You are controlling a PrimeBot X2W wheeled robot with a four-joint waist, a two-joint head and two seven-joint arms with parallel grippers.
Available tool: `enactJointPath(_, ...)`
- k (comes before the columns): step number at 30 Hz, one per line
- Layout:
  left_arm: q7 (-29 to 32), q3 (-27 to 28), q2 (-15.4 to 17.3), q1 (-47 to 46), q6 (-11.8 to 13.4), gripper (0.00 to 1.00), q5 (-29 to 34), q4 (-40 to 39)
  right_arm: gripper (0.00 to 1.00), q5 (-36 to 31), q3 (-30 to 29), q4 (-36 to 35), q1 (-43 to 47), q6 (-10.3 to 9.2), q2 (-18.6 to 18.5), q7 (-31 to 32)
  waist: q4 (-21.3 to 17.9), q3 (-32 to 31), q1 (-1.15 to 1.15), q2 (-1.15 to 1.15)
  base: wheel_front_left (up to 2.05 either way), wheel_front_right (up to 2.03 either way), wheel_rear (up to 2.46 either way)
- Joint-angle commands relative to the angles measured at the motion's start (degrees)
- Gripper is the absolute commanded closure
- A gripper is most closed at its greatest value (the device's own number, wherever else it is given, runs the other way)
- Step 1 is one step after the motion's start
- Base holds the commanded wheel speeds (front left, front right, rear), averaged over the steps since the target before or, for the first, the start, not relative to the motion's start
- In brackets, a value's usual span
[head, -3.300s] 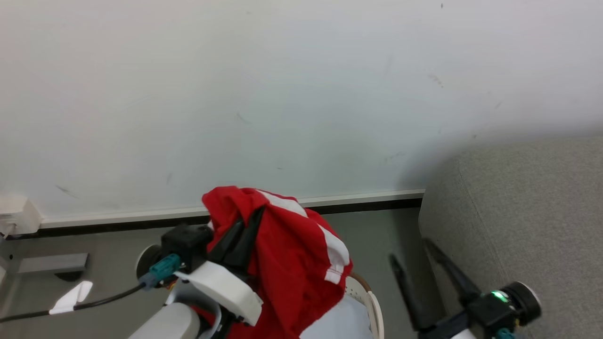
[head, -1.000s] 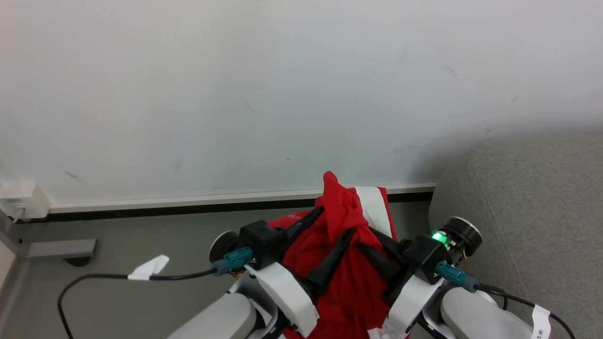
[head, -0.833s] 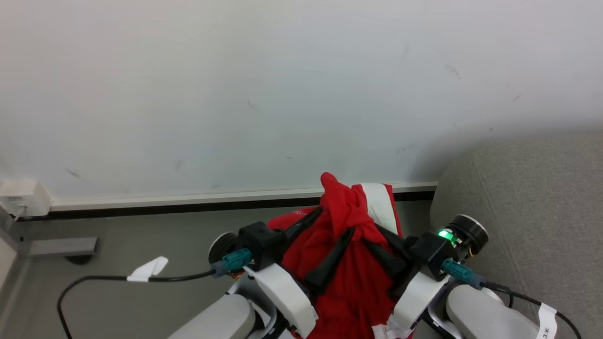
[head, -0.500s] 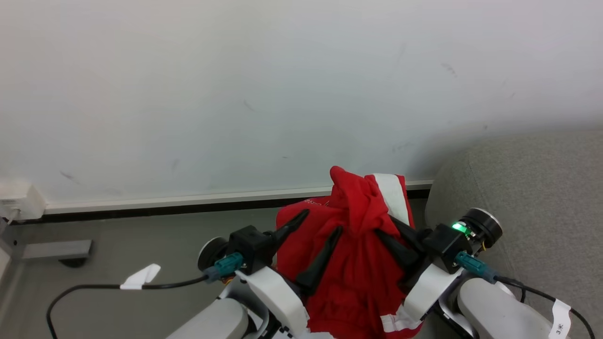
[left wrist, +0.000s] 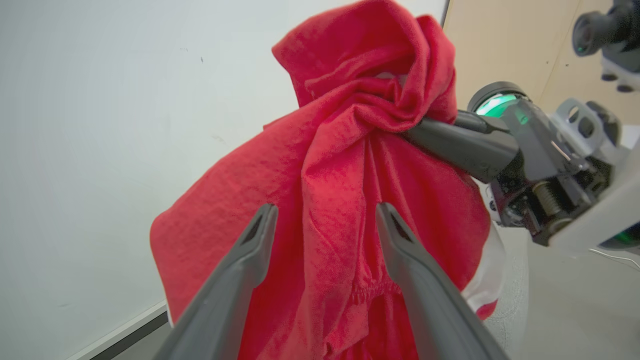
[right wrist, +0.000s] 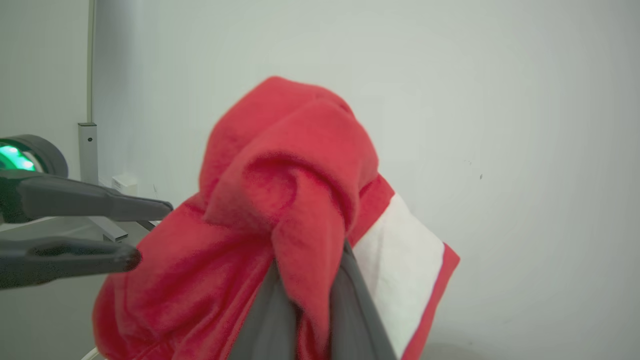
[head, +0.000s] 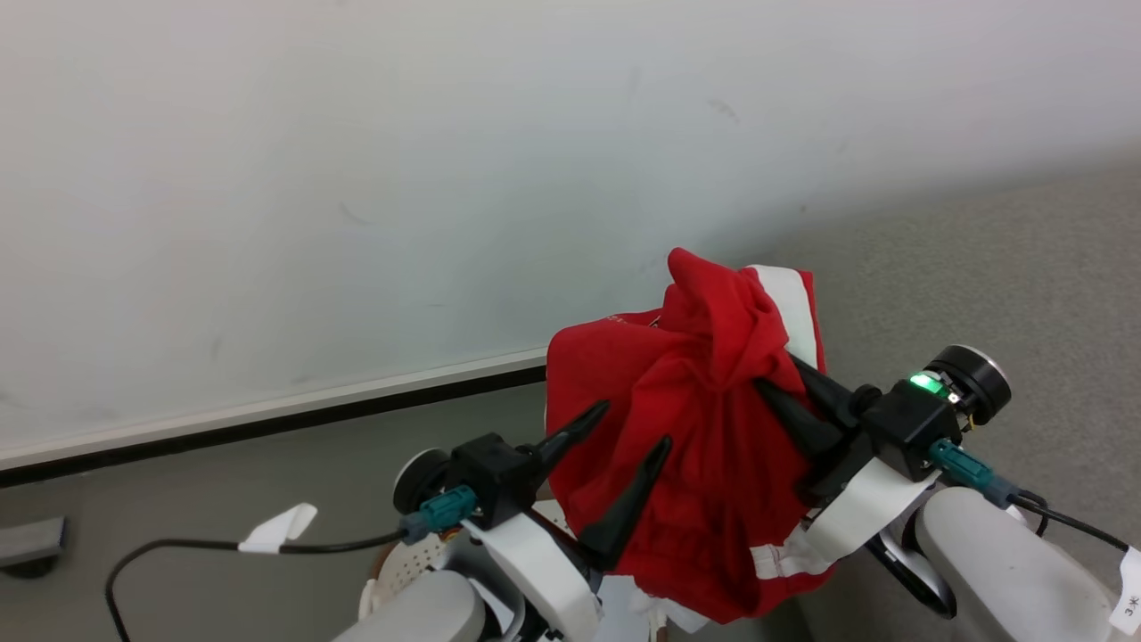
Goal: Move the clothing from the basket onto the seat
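Note:
The red clothing (head: 695,446) hangs bunched in the air, its white panel (head: 793,308) turned toward the grey seat (head: 998,267) at the right. My right gripper (head: 777,374) is shut on a fold near the top of the clothing (right wrist: 290,170), and the cloth drapes over its fingers (right wrist: 350,305). My left gripper (head: 633,425) stands open, its two fingers (left wrist: 260,235) spread just in front of the clothing (left wrist: 350,125). A perforated white piece of the basket (head: 414,557) peeks out low, behind my left forearm.
A white wall with a dark baseboard (head: 267,423) runs behind. A black cable with a white tag (head: 276,528) hangs from my left gripper above the grey floor at the left. My left gripper (right wrist: 150,230) appears in the right wrist view at the left.
The left gripper, which held the clothing alone, has let go and opened; the right gripper has it now. The head view has swung toward the seat, and the clothing sits higher.

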Motion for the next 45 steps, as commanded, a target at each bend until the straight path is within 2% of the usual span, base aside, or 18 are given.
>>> enactJointPath(1,-0.20,-0.12,0.02,-0.02,0.06,0.00,0.78,-0.29,1.00,-0.21,-0.53,-0.60,0.21,-0.14,-0.76,-0.17,-2.08,0.42,0.00,0.00,0.00,0.00,0.00)
enactJointPath(12,-0.03,-0.96,-0.18,-0.64,0.34,0.00,1.21,-2.12,1.00,-0.54,-5.17,-3.29,0.45,-0.14,-3.77,-0.17,-7.19,1.65,0.00,0.00,0.00,0.00,0.00)
enactJointPath(17,0.38,-1.12,0.15,-1.47,0.37,0.00,1.55,-3.21,1.00,-0.84,-8.27,-3.26,-0.80,-0.14,-4.62,-0.17,-7.37,3.29,0.00,0.00,0.00,0.00,0.00)
enactJointPath(22,1.40,-1.21,0.95,-4.04,0.02,0.00,2.46,-4.88,1.00,-2.28,-13.28,-3.39,-4.91,-0.14,-6.02,-0.16,-5.92,7.74,0.00,0.00,0.00,0.00,0.00)
enactJointPath(31,3.21,-1.57,2.60,-9.22,-1.05,0.00,4.91,-7.72,1.00,-4.14,-17.46,-2.84,-19.60,-0.14,-12.79,3.34,-2.47,17.69,0.00,0.00,0.00,0.00,0.00)
enactJointPath(36,3.47,-1.42,2.50,-11.74,-1.70,0.00,5.28,-9.49,1.00,-3.85,-18.46,-2.18,-29.58,-0.14,-19.20,7.10,0.03,23.06,0.00,0.00,0.00,0.00,0.00)
enactJointPath(45,2.90,-0.81,3.16,-14.16,-1.83,0.00,6.09,-12.09,1.00,-3.85,-26.04,3.80,-46.95,-0.15,-26.99,11.58,2.56,29.53,0.00,0.00,0.00,0.00,0.00)
